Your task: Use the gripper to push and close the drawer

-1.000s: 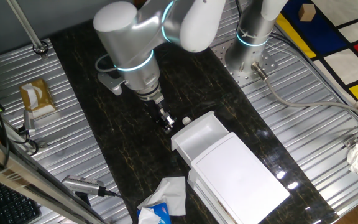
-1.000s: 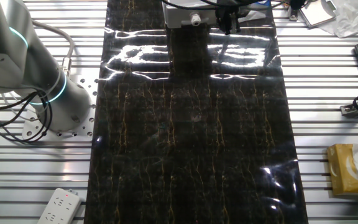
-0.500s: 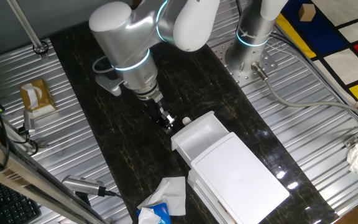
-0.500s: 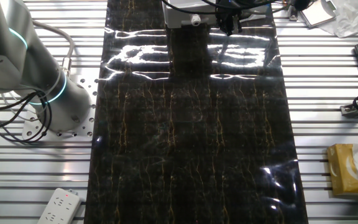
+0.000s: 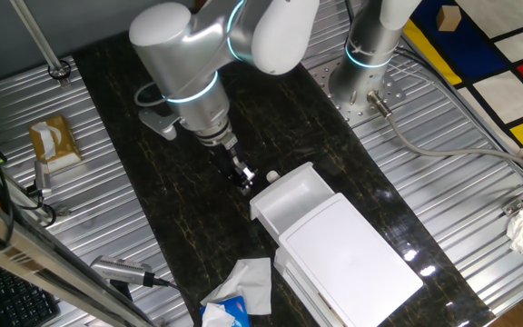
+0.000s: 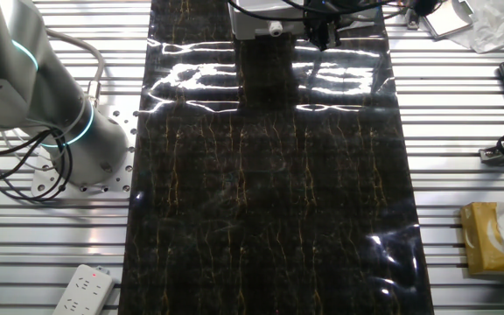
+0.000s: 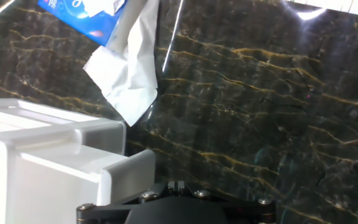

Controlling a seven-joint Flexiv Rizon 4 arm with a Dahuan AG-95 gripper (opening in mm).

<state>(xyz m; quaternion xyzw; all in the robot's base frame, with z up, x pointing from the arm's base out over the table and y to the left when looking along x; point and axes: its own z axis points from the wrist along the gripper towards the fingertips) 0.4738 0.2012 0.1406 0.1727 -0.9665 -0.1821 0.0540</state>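
Hand view, tissue [image 7: 129, 68] beyond open drawer [image 5: 291, 202], tool [image 5: 241, 176] beside knob, spread unclear.

**Almost nothing legible**

The only lettering sits on the blue tissue packet [image 7: 82, 18] at the upper left of the hand view: pale strokes on blue, cut off by the frame edge, possibly a few characters, not readable. The same packet [image 5: 218, 313] at the bottom edge of one fixed view shows no readable print.
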